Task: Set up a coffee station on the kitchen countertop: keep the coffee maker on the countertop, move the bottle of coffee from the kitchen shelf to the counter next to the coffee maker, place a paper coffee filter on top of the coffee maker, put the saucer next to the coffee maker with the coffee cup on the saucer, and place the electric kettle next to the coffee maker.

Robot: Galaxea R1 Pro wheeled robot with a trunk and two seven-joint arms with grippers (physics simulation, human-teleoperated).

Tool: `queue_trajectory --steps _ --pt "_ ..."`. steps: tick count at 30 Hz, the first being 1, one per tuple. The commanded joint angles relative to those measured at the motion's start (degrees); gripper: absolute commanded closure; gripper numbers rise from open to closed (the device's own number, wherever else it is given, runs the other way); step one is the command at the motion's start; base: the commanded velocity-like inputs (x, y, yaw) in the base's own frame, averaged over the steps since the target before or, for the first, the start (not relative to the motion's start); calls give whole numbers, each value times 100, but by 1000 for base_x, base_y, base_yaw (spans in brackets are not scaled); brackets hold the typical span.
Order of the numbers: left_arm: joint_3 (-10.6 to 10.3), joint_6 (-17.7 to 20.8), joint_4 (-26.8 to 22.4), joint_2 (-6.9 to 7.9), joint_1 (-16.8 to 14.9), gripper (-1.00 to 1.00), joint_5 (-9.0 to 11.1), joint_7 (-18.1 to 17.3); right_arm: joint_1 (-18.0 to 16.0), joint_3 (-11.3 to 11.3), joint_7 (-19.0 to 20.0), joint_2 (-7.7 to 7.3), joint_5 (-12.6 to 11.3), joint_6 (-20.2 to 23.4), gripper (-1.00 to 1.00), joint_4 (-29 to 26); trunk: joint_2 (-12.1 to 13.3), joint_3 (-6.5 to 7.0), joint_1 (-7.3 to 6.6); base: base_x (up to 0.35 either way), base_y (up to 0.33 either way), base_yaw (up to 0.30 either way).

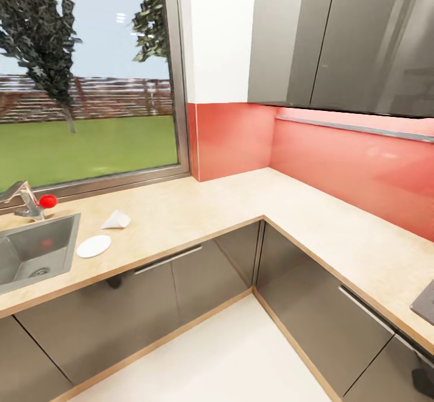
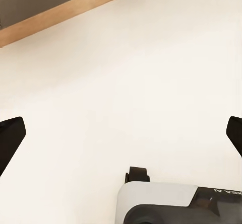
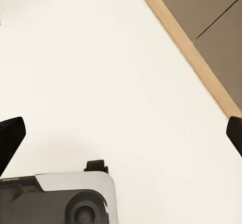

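Note:
The kitchen countertop (image 1: pixel 199 209) is light wood and L-shaped, running under a window and along a red wall. On it, right of the sink, lies the small round white saucer (image 1: pixel 93 246). Just behind the saucer a white paper coffee filter (image 1: pixel 116 220) lies on its side as a cone. The coffee maker, bottle of coffee, coffee cup, electric kettle and kitchen shelf are out of view. My left gripper (image 2: pixel 121 133) hangs open over white floor with nothing between its dark fingertips. My right gripper (image 3: pixel 121 133) is likewise open and empty above the floor.
A steel sink (image 1: pixel 36 251) with a faucet (image 1: pixel 24 200) and a red knob sits at the left. Grey cabinet fronts (image 1: pixel 181 293) run below the counter, and dark wall cabinets (image 1: pixel 337 40) hang above the right run. A dark cooktop corner (image 1: pixel 425 302) shows at the far right. My grey base (image 2: pixel 166 204) is underneath.

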Motion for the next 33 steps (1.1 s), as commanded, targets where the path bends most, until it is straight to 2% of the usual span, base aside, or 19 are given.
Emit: queue_trajectory --steps 1,28,33 --pt "15 -18 5 -1 -5 -100 28 -6 -4 10 -2 6 -58 -20 -100 0 -12 -13 3 1 -6 40" --pt "8 -26 -1 -34 -5 -100 24 -11 -4 17 -15 41 -45 -19 -100 14 -12 -13 3 0 -1 257" --pt "14 -36 4 -13 -5 -100 22 -11 -4 20 -15 41 -45 -19 -100 14 -12 -13 3 33 -162 277"
